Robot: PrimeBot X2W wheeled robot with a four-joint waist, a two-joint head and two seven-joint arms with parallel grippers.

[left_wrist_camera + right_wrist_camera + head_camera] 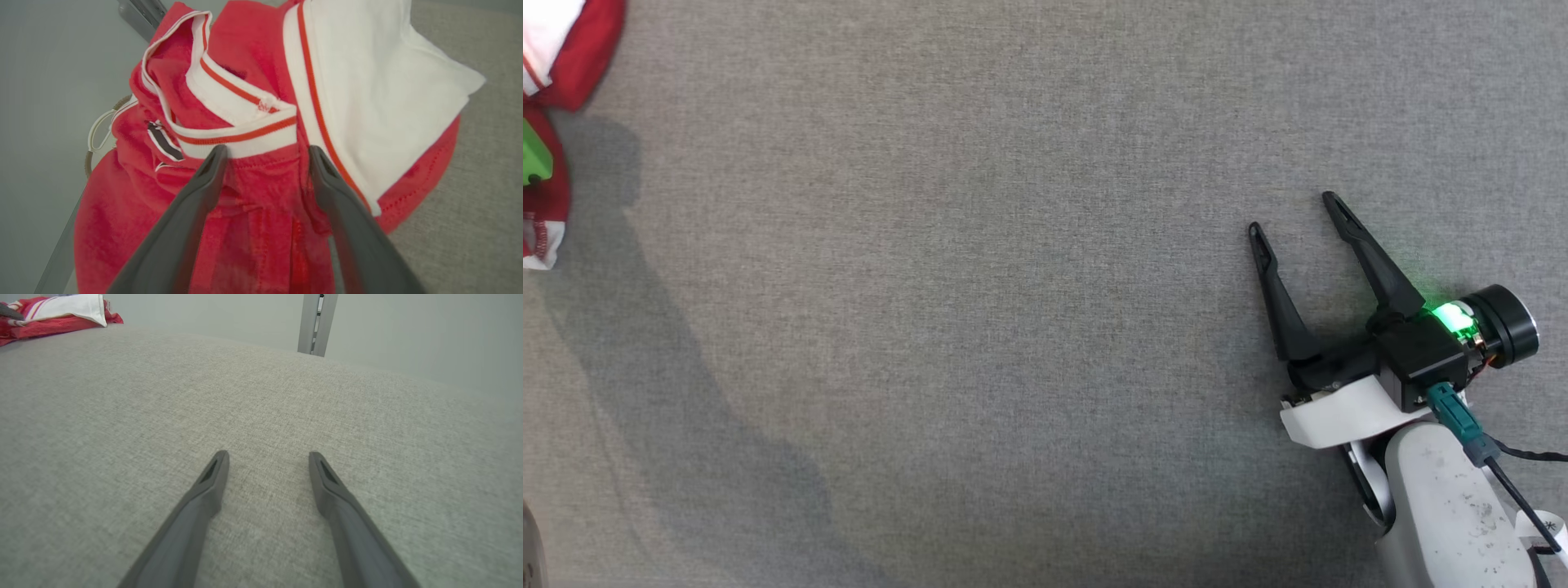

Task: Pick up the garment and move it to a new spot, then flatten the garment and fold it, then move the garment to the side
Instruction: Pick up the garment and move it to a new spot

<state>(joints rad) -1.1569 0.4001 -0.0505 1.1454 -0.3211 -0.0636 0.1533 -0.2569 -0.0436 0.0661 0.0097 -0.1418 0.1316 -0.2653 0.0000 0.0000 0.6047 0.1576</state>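
The garment (253,192) is a crumpled red piece with white panels and red-striped white trim. It lies bunched at the table's left edge (547,73) and shows far off at the top left of the right wrist view (61,314). My left gripper (267,150) is open, its two fingers straddling a red fold just below a white trim band, with the tips down against the cloth. My right gripper (1292,215) stands open at the lower right, far from the garment, over bare table with nothing between its fingers (268,455).
The grey fabric-covered table (980,310) stretches wide between the garment and my right gripper. A metal post (316,322) stands past its far edge. A thin pale loop (96,134) shows beside the garment at the table's edge rail (61,245).
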